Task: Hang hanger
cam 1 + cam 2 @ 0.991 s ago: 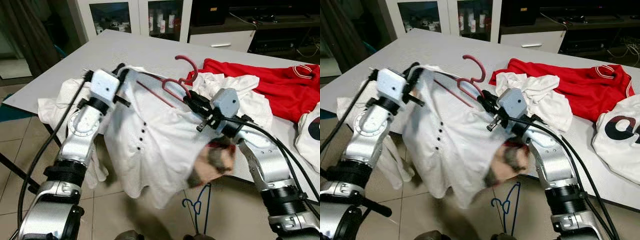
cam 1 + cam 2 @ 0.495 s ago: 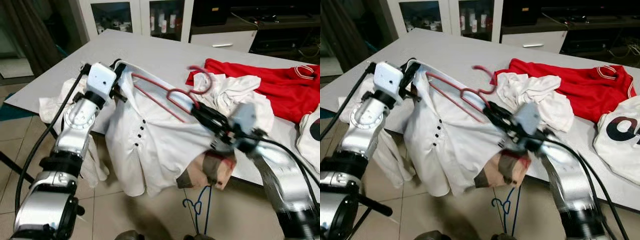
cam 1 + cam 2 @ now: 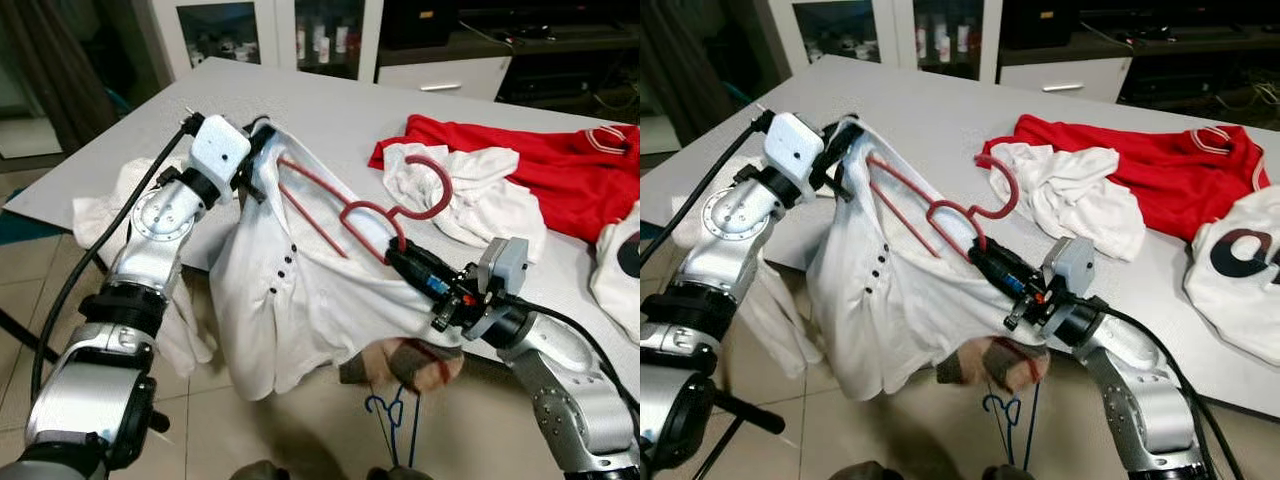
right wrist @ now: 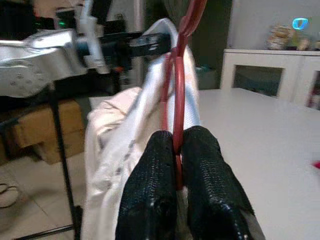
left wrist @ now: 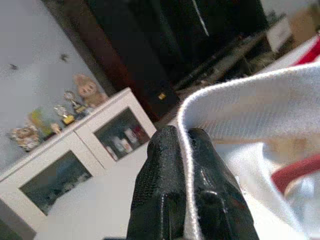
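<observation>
A dark red hanger [image 3: 345,212] sits inside a white buttoned shirt [image 3: 300,290] that hangs off the near edge of the grey table [image 3: 300,100]. My right gripper [image 3: 397,258] is shut on the hanger's neck below the hook [image 4: 176,150]. My left gripper [image 3: 255,150] is shut on the shirt's collar edge [image 5: 186,165], holding it up over the hanger's far arm. The shirt's lower part drapes toward the floor.
A red garment [image 3: 540,170] and a crumpled white one [image 3: 460,195] lie on the table to the right, with another white shirt [image 3: 1240,260] at the far right. A blue hanger [image 3: 395,415] lies on the tiled floor below. White cloth [image 3: 105,205] hangs off the table's left.
My right gripper has dropped lower and tilted, turning the hanger's hook down toward the table. My left gripper has shifted slightly right with the collar. The shirt sags lower.
</observation>
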### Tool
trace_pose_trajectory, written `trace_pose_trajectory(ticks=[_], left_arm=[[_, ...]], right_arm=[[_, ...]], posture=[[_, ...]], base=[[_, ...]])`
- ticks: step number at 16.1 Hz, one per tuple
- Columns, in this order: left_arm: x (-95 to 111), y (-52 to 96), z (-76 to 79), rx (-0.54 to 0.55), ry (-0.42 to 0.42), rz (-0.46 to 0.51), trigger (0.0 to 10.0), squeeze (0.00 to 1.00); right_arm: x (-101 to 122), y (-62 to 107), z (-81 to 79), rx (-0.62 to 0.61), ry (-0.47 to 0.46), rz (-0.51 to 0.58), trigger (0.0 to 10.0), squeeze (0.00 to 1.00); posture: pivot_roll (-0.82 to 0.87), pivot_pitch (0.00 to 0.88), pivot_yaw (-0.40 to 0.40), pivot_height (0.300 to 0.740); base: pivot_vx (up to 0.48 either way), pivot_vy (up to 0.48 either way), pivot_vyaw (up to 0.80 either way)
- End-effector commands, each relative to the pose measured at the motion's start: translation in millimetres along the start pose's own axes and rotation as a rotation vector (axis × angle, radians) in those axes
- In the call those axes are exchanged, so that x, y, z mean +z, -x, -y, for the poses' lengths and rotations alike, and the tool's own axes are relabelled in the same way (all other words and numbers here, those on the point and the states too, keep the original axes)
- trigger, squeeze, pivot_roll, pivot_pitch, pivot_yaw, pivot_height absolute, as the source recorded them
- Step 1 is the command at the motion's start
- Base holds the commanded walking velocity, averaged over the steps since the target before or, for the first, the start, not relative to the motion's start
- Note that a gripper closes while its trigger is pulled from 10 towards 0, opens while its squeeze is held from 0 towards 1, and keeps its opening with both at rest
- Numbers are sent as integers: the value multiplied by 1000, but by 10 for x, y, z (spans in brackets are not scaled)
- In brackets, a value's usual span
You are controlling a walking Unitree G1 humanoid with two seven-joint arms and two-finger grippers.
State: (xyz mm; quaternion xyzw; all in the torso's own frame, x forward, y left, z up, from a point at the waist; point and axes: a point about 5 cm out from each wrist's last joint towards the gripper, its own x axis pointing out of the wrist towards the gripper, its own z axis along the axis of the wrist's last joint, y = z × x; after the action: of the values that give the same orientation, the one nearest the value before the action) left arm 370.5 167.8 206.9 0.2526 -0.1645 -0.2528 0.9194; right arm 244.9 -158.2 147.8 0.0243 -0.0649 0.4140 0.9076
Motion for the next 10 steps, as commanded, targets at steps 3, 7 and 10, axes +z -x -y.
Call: trace_pose_trajectory(ticks=[3,7,10], left_arm=[[-33,76,-233,29,-33,-56,0,0],[-116,151,-326,-6,-66,-117,0,0],[-153,177,-331,-25,-75,-137,0,0]], right_arm=[[-100,148,50,-55,-16,-65,10000,0],[-63,279,90,-38,-86,-15,10000,0],[-102,388,61,54,-111,-80,10000,0]], posture=[[-62,0,51,740],[-54,0,50,740],[-58,0,53,740]], base=[[0,0,0],[0,0,0],[0,0,0]])
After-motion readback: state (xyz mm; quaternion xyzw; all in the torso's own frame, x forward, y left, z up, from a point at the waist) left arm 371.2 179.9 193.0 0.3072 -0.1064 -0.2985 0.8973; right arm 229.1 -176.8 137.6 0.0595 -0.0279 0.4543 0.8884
